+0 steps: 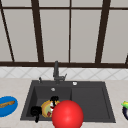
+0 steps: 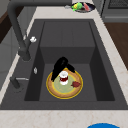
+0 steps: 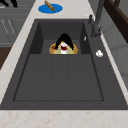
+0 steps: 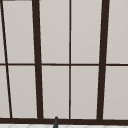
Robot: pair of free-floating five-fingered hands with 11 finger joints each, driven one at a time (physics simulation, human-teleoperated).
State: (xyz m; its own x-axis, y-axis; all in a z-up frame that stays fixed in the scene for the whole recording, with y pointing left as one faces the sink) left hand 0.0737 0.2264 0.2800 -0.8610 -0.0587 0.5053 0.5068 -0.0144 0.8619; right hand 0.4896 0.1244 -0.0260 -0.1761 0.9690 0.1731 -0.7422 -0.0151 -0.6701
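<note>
Observation, sink station. We log a dark grey two-part sink (image 1: pixel 107 100) set in a pale stone counter (image 1: pixel 17 87), with a dark tall faucet (image 1: pixel 56 71) behind it. A round yellow-rimmed plate (image 2: pixel 51 91) lies flat on the floor of the deep left basin. On the plate stands a small upright jar with a white lid and dark red body (image 2: pixel 63 77), and just beside it lies a small dark red piece (image 2: pixel 75 84).

Right hand (image 2: pixel 60 65): it hangs over the far side of the plate, pointing down at the jar. In the right side view its fingers (image 3: pixel 70 44) are spread like an inverted V, one branch on each side of the jar. They look fairly straight, not wrapped round it. We cannot tell whether they touch the jar.

Left hand (image 1: pixel 35 110): it shows in the front view at the front left corner of the sink, apart from the plate.

Judgement: the step in hand looks like an approach to grasp the jar, with the grip not yet closed. A firm hold would call for the fingers to press in from both sides evenly, so that the jar stays upright on the plate.

Other items: a large glossy red ball (image 1: pixel 67 115) sits in the foreground of the front view, a blue round dish with a brown stick-shaped item (image 1: pixel 7 106) is on the counter to the left, and a dark bowl with green contents (image 1: pixel 125 108) is on the right.
</note>
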